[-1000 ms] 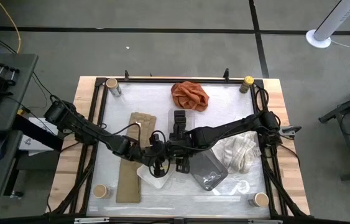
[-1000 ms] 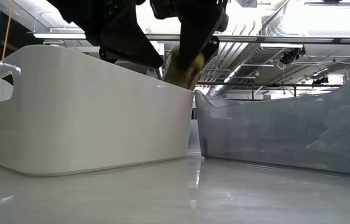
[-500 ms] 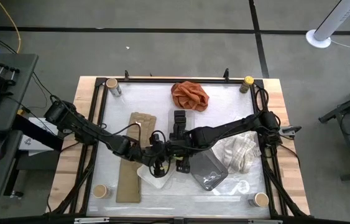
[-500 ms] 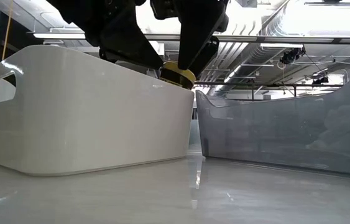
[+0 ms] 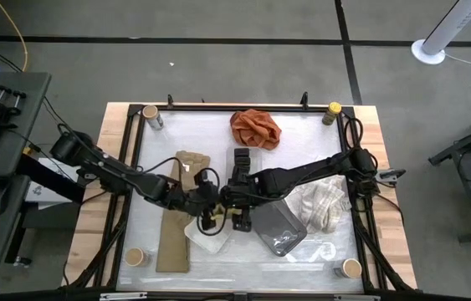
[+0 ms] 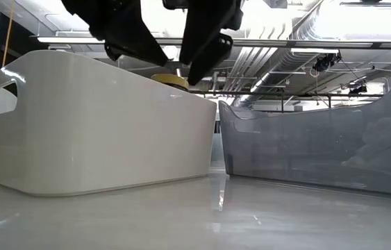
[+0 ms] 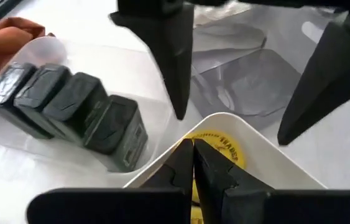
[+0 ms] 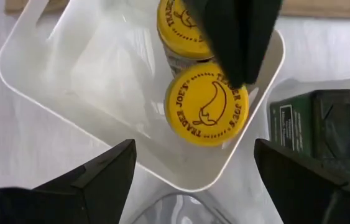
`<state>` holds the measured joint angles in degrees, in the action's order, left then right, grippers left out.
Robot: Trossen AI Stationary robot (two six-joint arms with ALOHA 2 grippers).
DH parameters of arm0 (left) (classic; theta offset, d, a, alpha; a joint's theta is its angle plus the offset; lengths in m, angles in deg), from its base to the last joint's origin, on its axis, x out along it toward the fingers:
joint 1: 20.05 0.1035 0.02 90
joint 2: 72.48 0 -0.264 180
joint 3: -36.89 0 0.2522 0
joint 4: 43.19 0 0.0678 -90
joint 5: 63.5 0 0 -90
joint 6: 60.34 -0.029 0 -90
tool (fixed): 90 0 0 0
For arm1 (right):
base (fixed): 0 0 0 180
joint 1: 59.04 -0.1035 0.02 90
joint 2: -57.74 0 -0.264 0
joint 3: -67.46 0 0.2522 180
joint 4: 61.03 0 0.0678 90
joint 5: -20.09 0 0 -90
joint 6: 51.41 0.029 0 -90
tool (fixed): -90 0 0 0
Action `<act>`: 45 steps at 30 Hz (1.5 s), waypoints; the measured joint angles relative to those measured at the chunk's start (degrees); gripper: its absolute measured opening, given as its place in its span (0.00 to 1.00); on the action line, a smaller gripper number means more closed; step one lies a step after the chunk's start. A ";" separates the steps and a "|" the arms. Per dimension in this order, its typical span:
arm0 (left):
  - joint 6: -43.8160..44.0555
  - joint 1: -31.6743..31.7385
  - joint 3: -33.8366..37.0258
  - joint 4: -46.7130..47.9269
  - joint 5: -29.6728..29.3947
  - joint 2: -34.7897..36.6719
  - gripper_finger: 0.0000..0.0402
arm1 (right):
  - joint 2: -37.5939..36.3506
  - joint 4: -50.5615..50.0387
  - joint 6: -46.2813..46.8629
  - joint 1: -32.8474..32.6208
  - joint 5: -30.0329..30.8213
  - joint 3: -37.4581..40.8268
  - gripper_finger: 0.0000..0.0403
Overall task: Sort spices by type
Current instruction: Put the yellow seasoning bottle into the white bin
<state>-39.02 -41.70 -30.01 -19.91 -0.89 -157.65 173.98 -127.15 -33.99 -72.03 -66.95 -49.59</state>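
Two round jars with yellow lids [image 8: 207,102] stand in the white tray [image 5: 206,238]; one lid [image 6: 169,80] shows above its rim. My right gripper [image 8: 194,149] hovers open above them, a finger on either side. My left gripper [image 7: 193,148] is shut and points down over the same jars. A row of black boxes [image 7: 69,109] lies in a clear tray near the orange cloth. The grey tray [image 5: 279,230] lies to the right. A third yellow-lidded jar [image 5: 333,109] stands at the far right corner. My left gripper's shut fingers [image 8: 230,37] come down from above over the two yellow lids in the white tray. Whether their tips touch a lid, I cannot tell.
Tan-lidded jars stand at three table corners [image 5: 150,111], [image 5: 135,255], [image 5: 351,267]. An orange cloth [image 5: 256,127] lies at the far middle, a flat brown bag [image 5: 181,209] left of the trays, and a white towel [image 5: 323,205] on the right.
A yellow-lidded jar that hung tilted above the white tray's rim has come down and now stands upright in the tray. My left arm has drawn back a little toward the table's far left.
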 joint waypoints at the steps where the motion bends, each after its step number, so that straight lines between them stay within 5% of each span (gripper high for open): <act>1: -0.05 0.00 0.02 0.33 -0.02 0.58 0.00 | 0.00 -0.28 -0.82 0.00 0.00 -0.19 0.80; 5: -1.57 0.20 -0.22 2.98 -0.20 5.00 0.00 | -0.69 -4.69 -2.88 0.09 -0.01 -2.25 0.80; 13: 0.03 3.28 -2.93 22.73 -8.02 21.33 0.00 | -5.96 -10.84 -2.29 0.66 3.04 -4.47 0.80; 24: 1.45 7.37 -2.95 24.13 -7.78 33.09 0.00 | -8.55 -27.71 3.83 1.90 14.28 -2.41 0.80; 31: -3.91 8.62 -2.95 25.38 -3.56 32.73 0.00 | -19.62 -26.31 14.25 10.65 15.57 19.04 0.80; 36: -4.09 9.00 -2.95 27.56 -1.80 32.34 0.00 | -35.86 -24.12 35.87 20.87 16.68 38.10 0.80; 40: -7.50 11.02 -2.95 25.92 -2.74 31.12 0.00 | -47.94 -13.65 52.39 27.73 23.49 47.75 0.80; 45: -9.45 17.15 -2.95 17.79 -2.94 27.61 0.00 | -52.57 -6.80 54.32 37.97 32.24 53.91 0.80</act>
<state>-48.47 -24.55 -32.96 -2.12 -3.83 -130.04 121.42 -133.95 20.32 -34.06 -34.71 4.32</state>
